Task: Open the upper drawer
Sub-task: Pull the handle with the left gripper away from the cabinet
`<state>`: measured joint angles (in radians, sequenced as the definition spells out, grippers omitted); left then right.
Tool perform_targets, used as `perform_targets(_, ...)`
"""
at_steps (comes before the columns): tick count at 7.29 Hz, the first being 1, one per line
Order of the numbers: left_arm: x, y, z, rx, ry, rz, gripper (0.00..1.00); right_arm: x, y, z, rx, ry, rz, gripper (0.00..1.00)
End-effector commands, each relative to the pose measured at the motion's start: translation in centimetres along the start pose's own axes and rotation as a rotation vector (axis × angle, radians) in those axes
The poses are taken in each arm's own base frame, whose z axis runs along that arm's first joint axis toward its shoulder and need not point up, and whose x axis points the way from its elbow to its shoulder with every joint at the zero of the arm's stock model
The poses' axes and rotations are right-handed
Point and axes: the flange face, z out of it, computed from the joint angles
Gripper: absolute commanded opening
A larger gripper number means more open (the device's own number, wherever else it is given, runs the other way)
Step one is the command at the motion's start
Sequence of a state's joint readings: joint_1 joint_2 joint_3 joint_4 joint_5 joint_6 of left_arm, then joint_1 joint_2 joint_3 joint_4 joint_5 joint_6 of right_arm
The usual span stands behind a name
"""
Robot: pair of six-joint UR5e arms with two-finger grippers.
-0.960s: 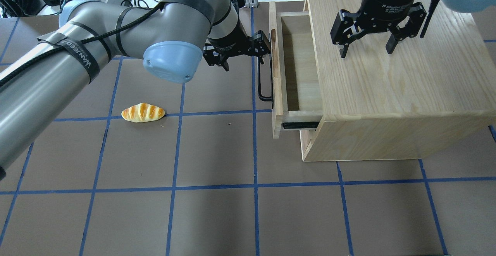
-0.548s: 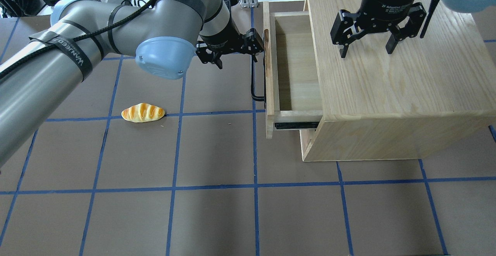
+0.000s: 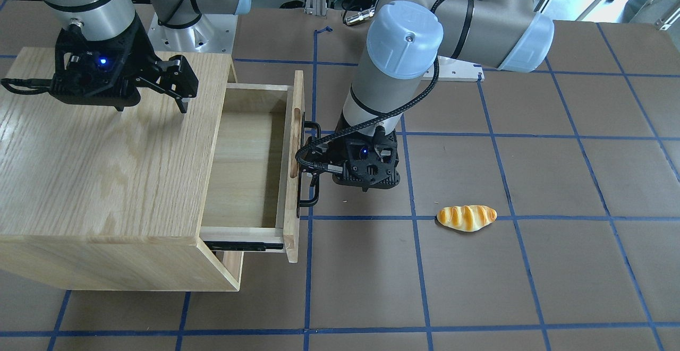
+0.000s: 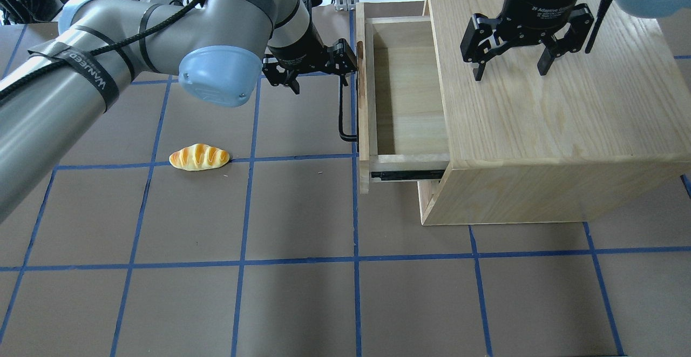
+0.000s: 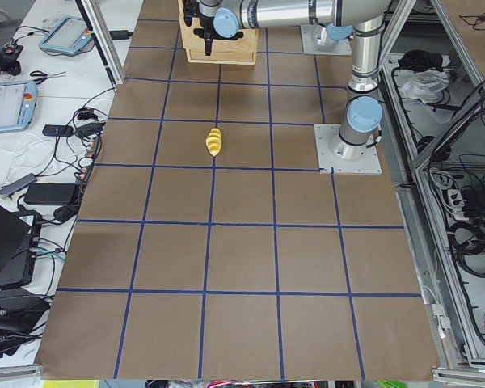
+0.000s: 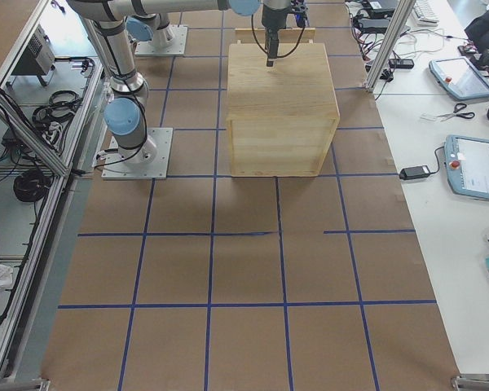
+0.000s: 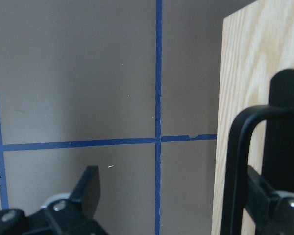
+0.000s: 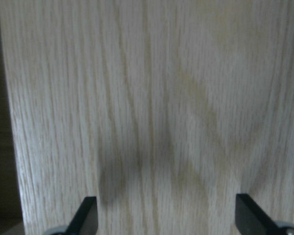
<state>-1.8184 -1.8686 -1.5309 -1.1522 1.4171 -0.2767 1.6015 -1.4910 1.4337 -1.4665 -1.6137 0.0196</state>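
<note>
bread roll at 9 o'clock. l gripper: fingers spread, one hooked behind handle. upper drawer at 1 o'clock, well out of cabinet; task looks approx done, maybe last bit left. r gripper spread, above cabinet top.

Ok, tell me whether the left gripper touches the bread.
Apart: overhead view shows bare table between the left gripper and the bread.

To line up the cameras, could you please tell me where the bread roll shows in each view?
Front-facing: bread roll, right of centre.
Overhead: left of centre.
Exterior left: upper middle.
Exterior right: not in it.
Left wrist: not in it.
Right wrist: not in it.
Landmark: the wooden cabinet, seen in all four exterior views.
</note>
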Motion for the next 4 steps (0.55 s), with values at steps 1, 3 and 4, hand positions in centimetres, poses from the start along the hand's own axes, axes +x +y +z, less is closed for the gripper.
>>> perform_targets(1, 0.0, 0.1, -0.3, -0.006, -0.004, 0.0, 1.0, 0.0, 0.0, 0.0, 0.001, 0.0, -0.001, 1.0)
perform_targets(3, -0.3, -0.3, -1.1, -0.021, -0.008, 0.045, 1.0, 0.0, 0.0, 0.0, -0.001, 0.0, 0.0, 1.0)
perform_targets(4, -1.1, -0.6, -1.1, -0.033, -0.013, 0.031, 1.0, 0.0, 0.0, 0.0, 0.001, 0.0, 0.0, 1.0)
